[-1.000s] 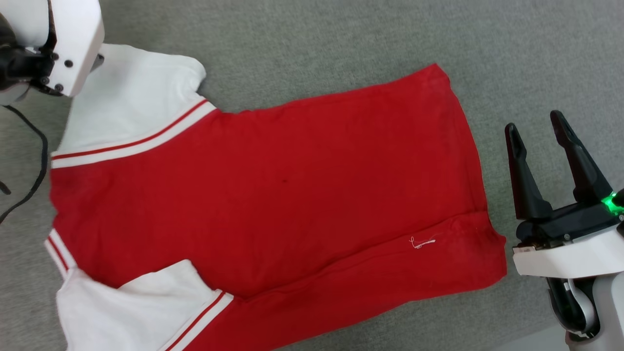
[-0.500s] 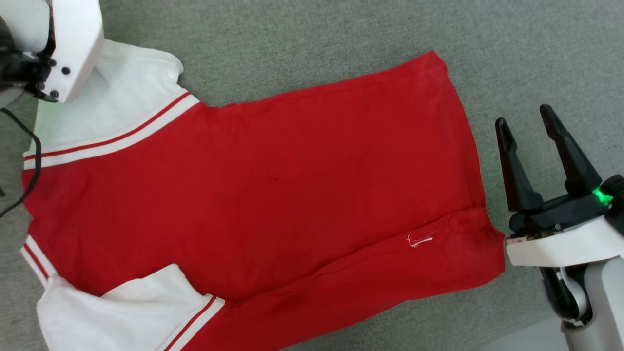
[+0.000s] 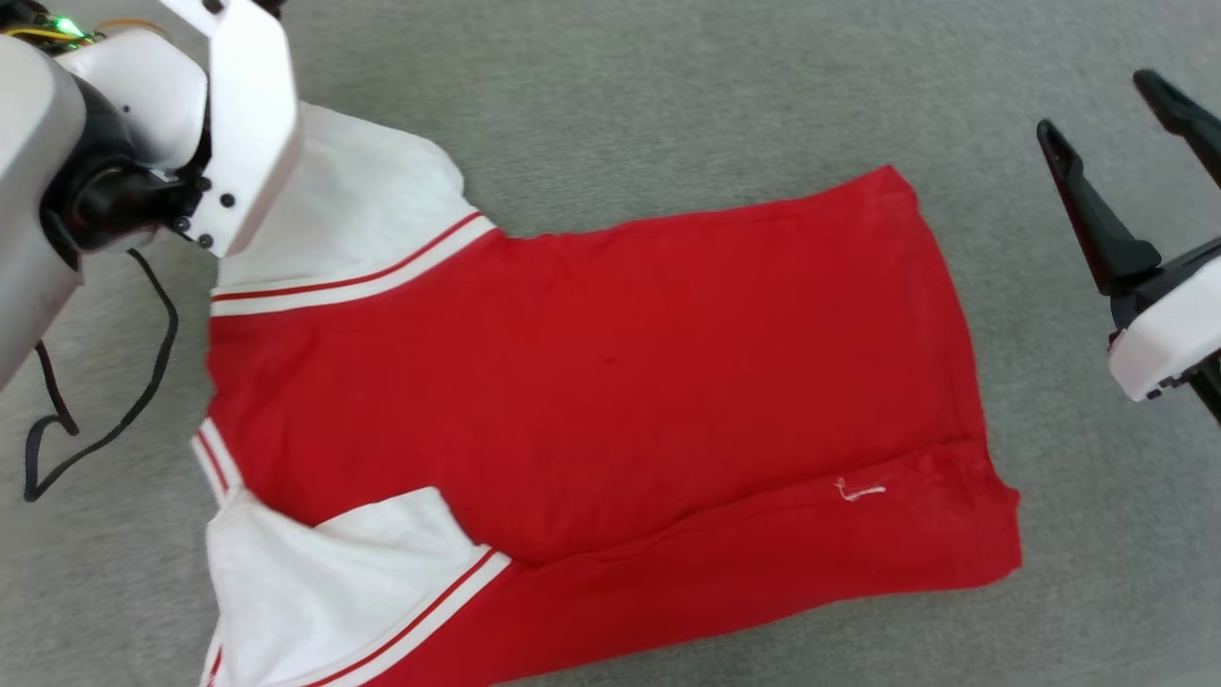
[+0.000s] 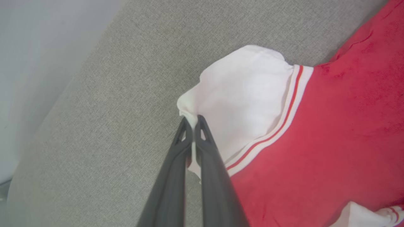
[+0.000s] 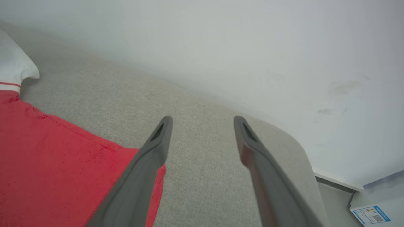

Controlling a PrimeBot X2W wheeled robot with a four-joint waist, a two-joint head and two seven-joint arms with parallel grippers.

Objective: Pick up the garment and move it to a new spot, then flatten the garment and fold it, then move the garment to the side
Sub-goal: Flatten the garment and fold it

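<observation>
Red jersey garment [image 3: 591,382] spread on grey cloth surface [image 3: 668,95]. Soft, light, limp: probably sags from one hold. White sleeve [image 4: 240,94] edge pinched in left gripper [image 4: 193,119]; right gripper [image 5: 203,121] wide, empty; hem corner suggested.

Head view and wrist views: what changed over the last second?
The left gripper closed its jaws on the edge of the garment's far white sleeve. The right gripper, jaws open, moved forward beside the hem; the head camera shifted too. The garment stays spread on the grey surface, its near edge folded over, with the right gripper apart from it.
</observation>
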